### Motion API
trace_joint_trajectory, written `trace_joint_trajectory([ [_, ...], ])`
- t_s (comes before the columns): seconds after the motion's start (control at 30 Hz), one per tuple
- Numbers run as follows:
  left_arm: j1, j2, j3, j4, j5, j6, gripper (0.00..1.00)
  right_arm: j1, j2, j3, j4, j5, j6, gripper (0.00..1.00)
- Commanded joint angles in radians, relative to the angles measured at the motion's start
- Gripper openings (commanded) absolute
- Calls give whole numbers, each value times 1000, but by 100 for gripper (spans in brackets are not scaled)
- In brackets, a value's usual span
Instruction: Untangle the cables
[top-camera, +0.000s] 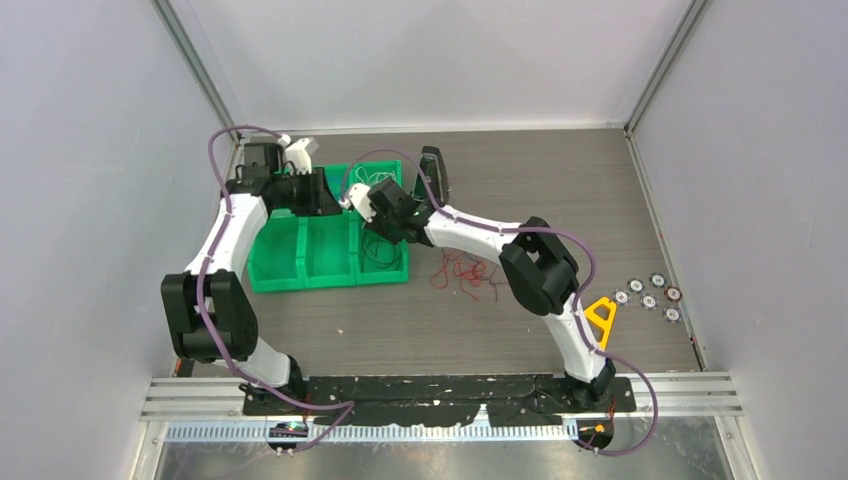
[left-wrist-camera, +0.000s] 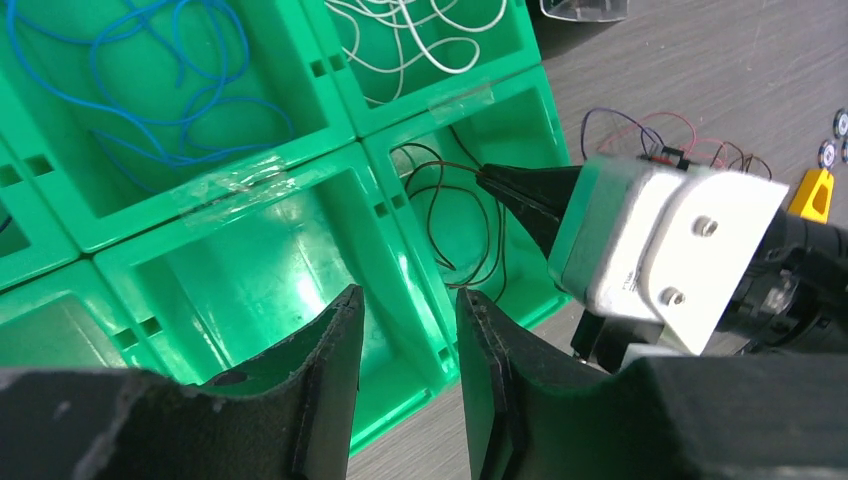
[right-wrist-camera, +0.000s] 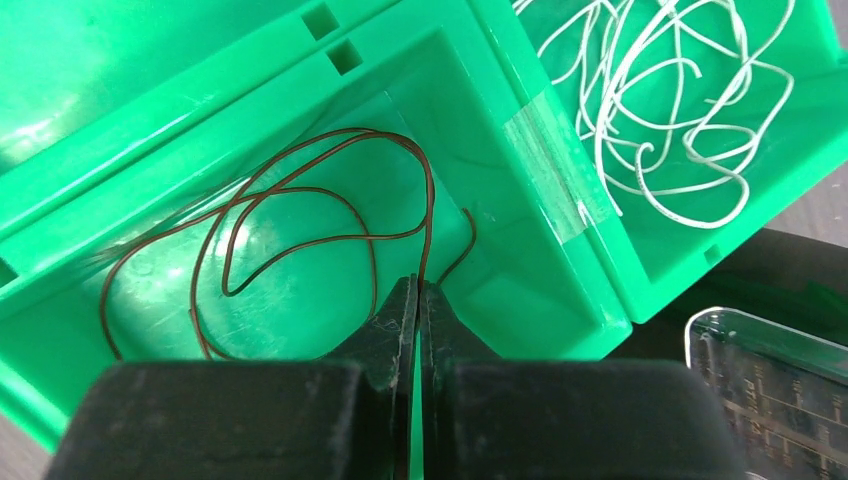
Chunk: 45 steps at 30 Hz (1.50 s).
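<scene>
My right gripper (right-wrist-camera: 420, 285) is shut on a thin dark brown-black cable (right-wrist-camera: 430, 220). That cable loops down into a compartment at the right end of the green bin (top-camera: 300, 270). White cables (right-wrist-camera: 660, 120) lie coiled in the neighbouring compartment, and blue cables (left-wrist-camera: 150, 100) lie in another. A tangle of red cables (top-camera: 465, 272) rests on the table to the right of the bin. My left gripper (left-wrist-camera: 408, 295) hangs open over the bin, with nothing between its fingers. In the left wrist view the right gripper's fingers (left-wrist-camera: 520, 190) reach over the dark cable (left-wrist-camera: 470, 210).
A yellow triangular piece (top-camera: 600, 315) and several small round discs (top-camera: 650, 292) lie on the table at the right. A dark object with a clear plastic lid (right-wrist-camera: 770, 370) stands to the right of the bin. Grey walls close in the wood-grain table.
</scene>
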Motion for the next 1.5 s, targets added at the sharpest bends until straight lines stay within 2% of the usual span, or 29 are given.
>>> trace_joint_trajectory([
  [0.0, 15, -38, 6, 51, 10, -27, 41, 21, 5, -33, 96, 139, -63, 6],
  [0.07, 16, -36, 10, 51, 11, -27, 41, 22, -3, -44, 91, 129, -60, 10],
  [0.2, 16, -33, 14, 52, 16, -35, 41, 22, -41, -67, 89, 91, -33, 32],
  [0.5, 16, -34, 33, 47, 15, -45, 42, 22, -118, -26, 69, 59, 22, 42],
  [0.8, 16, -37, 41, 56, 9, -65, 48, 9, -206, -63, 35, 42, 2, 63],
  [0.93, 17, -39, 48, 49, 11, -64, 54, -8, -252, -100, 3, 7, -8, 71],
  [1.03, 14, -44, 52, 38, 16, -52, 61, -16, -297, -111, -37, -66, -19, 81],
  [1.1, 12, -53, 55, 28, 11, -33, 70, -27, -324, -115, -80, -121, -25, 86],
  [1.17, 8, -68, 54, 23, 2, -7, 84, -45, -356, -110, -140, -184, -28, 92],
  [1.23, 7, -91, 51, 21, -6, 27, 89, -73, -405, -122, -185, -249, -21, 94],
  [1.27, 7, -108, 48, 22, -12, 43, 98, -100, -423, -138, -212, -301, -15, 95],
  [1.47, -2, -293, -59, 116, -23, 237, 100, -268, -595, -260, -363, -524, -10, 97],
])
